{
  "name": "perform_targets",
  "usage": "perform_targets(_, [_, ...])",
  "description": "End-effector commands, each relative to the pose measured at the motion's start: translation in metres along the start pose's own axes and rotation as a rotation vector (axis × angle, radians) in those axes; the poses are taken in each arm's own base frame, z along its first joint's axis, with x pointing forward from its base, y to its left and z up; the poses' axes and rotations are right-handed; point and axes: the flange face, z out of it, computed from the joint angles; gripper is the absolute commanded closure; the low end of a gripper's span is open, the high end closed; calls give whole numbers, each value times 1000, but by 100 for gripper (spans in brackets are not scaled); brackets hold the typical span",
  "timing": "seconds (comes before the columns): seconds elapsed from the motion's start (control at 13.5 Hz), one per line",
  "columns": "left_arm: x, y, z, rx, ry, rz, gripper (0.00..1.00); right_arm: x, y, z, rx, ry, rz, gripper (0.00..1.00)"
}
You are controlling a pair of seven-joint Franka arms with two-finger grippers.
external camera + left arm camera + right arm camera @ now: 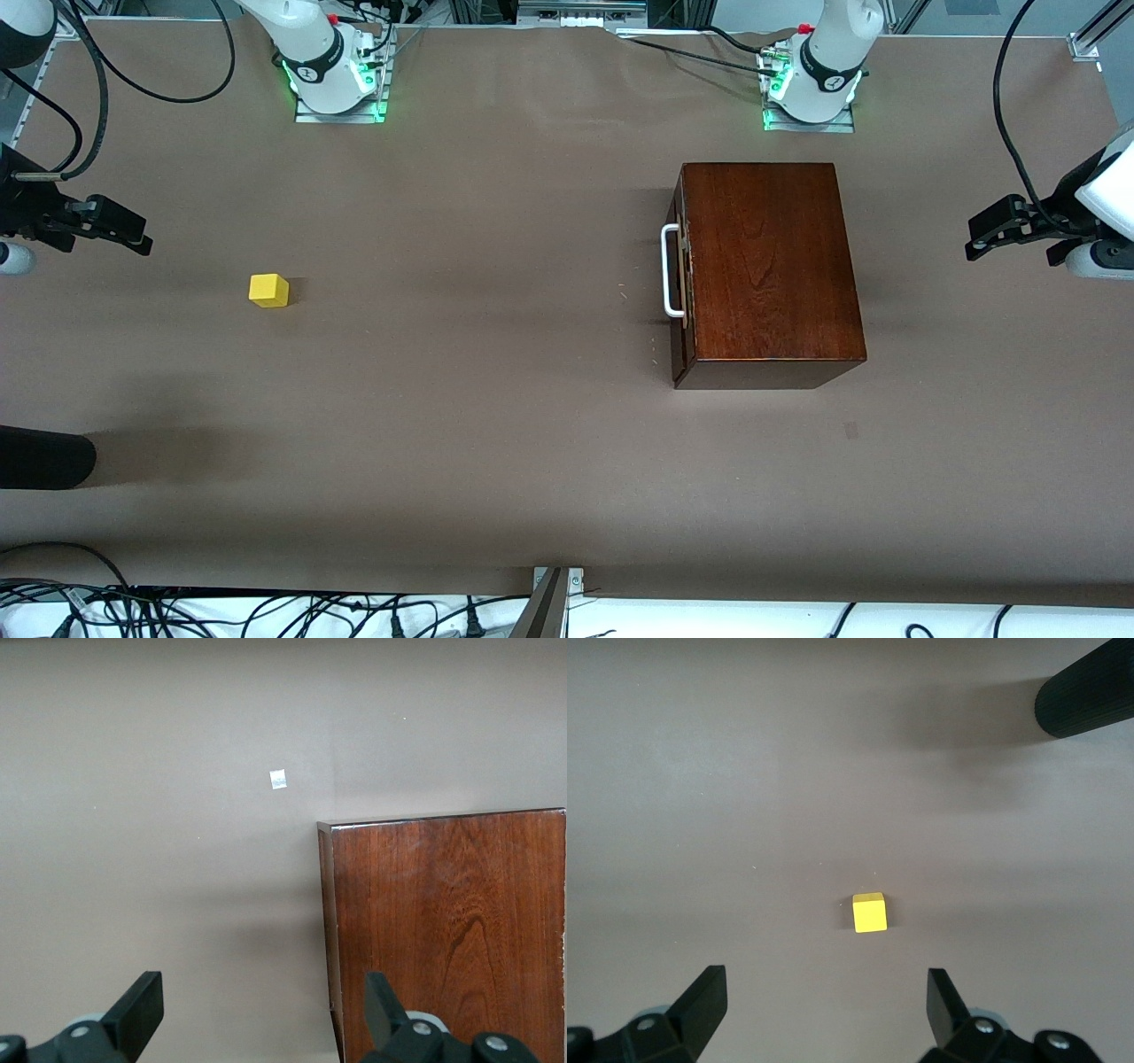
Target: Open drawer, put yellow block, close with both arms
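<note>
The dark reddish-brown wooden box point(766, 266) stands toward the left arm's end of the table. Its drawer point(680, 292) is shut, and the white bar handle point(671, 270) faces the right arm's end. The yellow block point(268, 290) lies alone on the table toward the right arm's end. My right gripper point(133, 235) hangs open above the table near that end; in its wrist view the yellow block point(869, 912) lies ahead of the open gripper point(824, 1005). My left gripper point(1014, 248) hangs open beside the box, one fingertip point(381, 1001) over the box's top point(452, 930).
A black ribbed cylinder point(44, 456) pokes in at the right arm's end, nearer to the front camera than the block, and also shows in the right wrist view point(1085, 700). A small white patch point(278, 780) lies on the brown table. Cables point(266, 611) run along the table's near edge.
</note>
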Motion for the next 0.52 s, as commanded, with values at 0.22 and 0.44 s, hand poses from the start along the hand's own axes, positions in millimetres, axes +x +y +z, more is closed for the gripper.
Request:
perform_targets(0.22, [0, -6, -6, 8, 29, 15, 0, 0, 1, -4, 11, -7, 3, 0])
perform_targets(0.44, [1, -7, -9, 7, 29, 0, 0, 0, 3, -3, 14, -7, 4, 0])
